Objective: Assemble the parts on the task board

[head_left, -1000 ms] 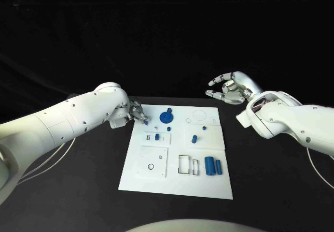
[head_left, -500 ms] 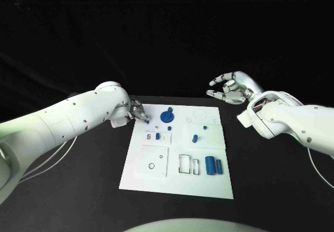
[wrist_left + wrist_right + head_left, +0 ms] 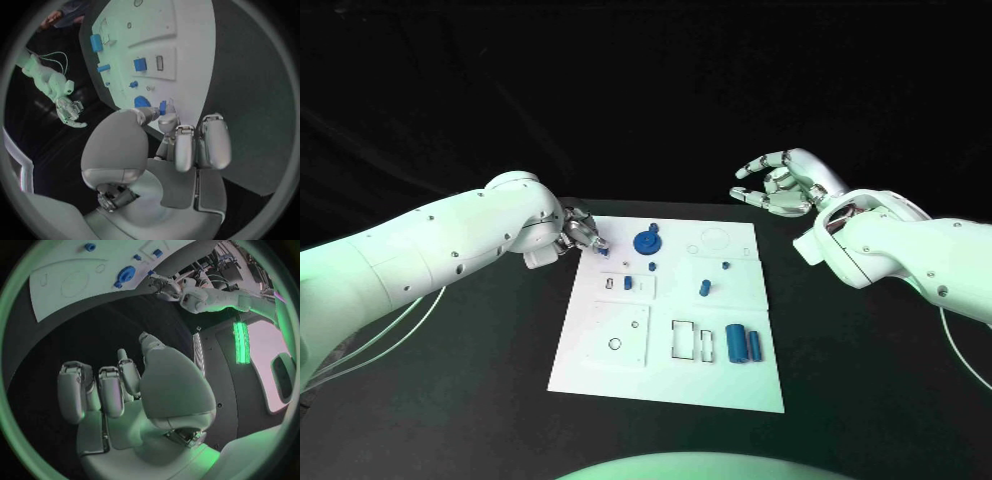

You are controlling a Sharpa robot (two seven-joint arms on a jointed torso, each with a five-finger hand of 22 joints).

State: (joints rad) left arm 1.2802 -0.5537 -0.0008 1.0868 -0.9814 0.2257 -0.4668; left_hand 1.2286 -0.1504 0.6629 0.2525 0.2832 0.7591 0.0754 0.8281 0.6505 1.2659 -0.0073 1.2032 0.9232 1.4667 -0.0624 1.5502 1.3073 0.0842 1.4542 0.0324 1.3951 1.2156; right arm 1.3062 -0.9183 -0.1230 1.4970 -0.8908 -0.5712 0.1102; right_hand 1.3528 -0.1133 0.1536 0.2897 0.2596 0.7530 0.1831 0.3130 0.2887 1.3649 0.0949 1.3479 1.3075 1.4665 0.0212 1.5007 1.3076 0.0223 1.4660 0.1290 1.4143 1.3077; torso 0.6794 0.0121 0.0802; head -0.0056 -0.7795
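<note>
The black table [image 3: 459,400] carries the white board [image 3: 668,375], which lies lengthwise in the middle, its far edge near the table's far edge.

The left arm [image 3: 430,250] reaches in to the board's far left corner. The left hand [image 3: 581,238] sits over that corner, and in the left wrist view its fingertips [image 3: 167,120] are drawn together on a small blue peg [image 3: 162,106] that stands just at the board's surface; whether the peg touches the board I cannot tell.

The right arm [image 3: 906,250] stays off the board, beyond its far right corner. The right hand [image 3: 780,183] hangs above the table with its fingers curled but apart, holding nothing.

On the board, a blue round gear [image 3: 648,241] stands near the far edge, just beside the left hand. Two blue cylinders [image 3: 744,345] lie side by side near the right edge, towards the near half, next to a rectangular cutout [image 3: 682,340]. A blue block [image 3: 629,283] sits in the left middle, beside a small slot. A short blue piece [image 3: 705,288] lies in the right middle, with a smaller blue stud [image 3: 724,266] just beyond it. A round ring outline [image 3: 711,238] marks the far right corner.
</note>
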